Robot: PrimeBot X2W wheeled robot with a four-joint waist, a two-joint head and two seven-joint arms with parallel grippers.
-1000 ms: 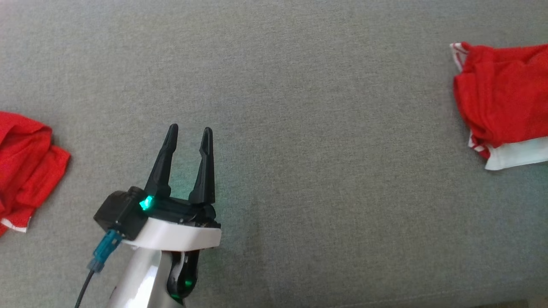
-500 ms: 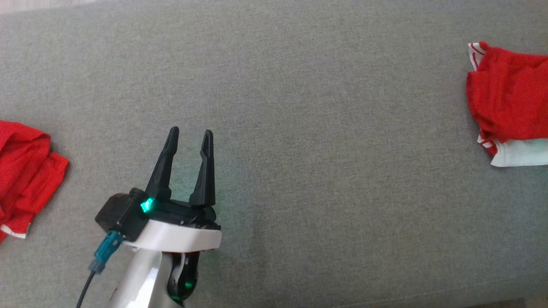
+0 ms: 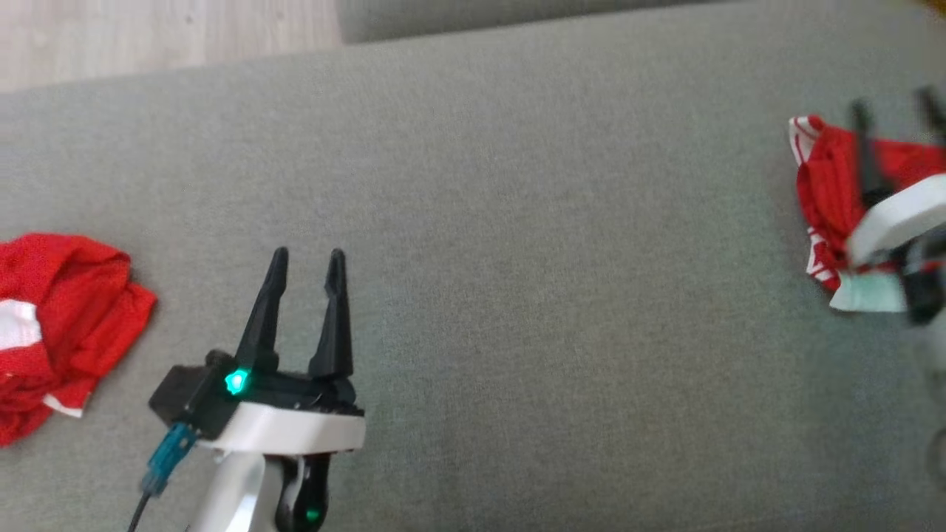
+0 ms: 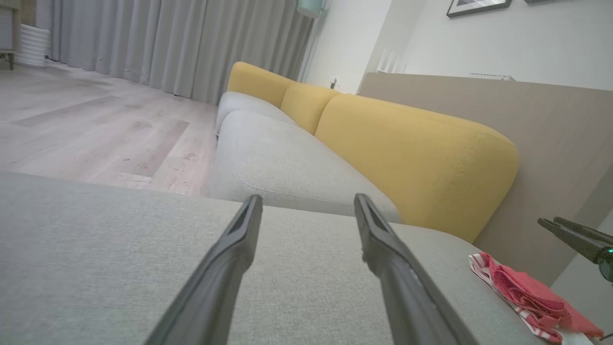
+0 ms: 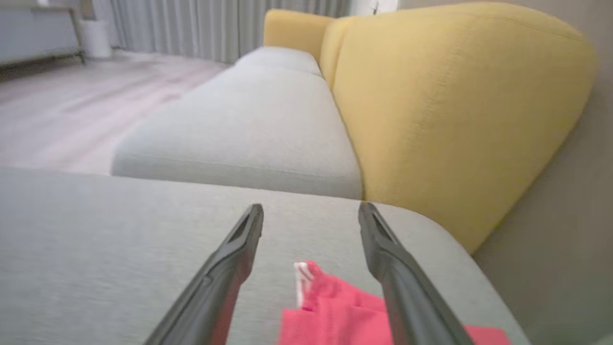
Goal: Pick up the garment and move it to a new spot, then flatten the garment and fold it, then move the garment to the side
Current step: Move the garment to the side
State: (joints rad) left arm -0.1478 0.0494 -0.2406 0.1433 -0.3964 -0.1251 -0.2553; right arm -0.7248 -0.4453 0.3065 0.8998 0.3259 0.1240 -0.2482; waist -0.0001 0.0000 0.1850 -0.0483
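A folded red garment [image 3: 824, 174] with white trim lies at the far right of the grey cushion [image 3: 517, 295]. My right gripper [image 3: 892, 100], blurred, hangs open just above it, holding nothing. In the right wrist view the open right gripper [image 5: 311, 211] has the red garment [image 5: 335, 311] below and between its fingers. A second red garment [image 3: 66, 340], crumpled, lies at the far left. My left gripper [image 3: 305, 255] stands open and empty over bare cushion between the two. The left wrist view shows the left gripper [image 4: 307, 201] open, with the right-hand garment [image 4: 527, 294] at the lower right.
The cushion's far edge borders a wooden floor [image 3: 148, 37]. Beyond that edge stands a sofa with a grey seat [image 5: 249, 129] and yellow back cushions [image 4: 407, 143]. A beige wall panel [image 4: 550, 129] runs beside the right-hand garment. Grey curtains [image 4: 167, 43] hang far back.
The head camera has tilted, bringing the floor into view at the top. My right gripper has come into the head view, open above the right-hand garment. The left gripper stays open.
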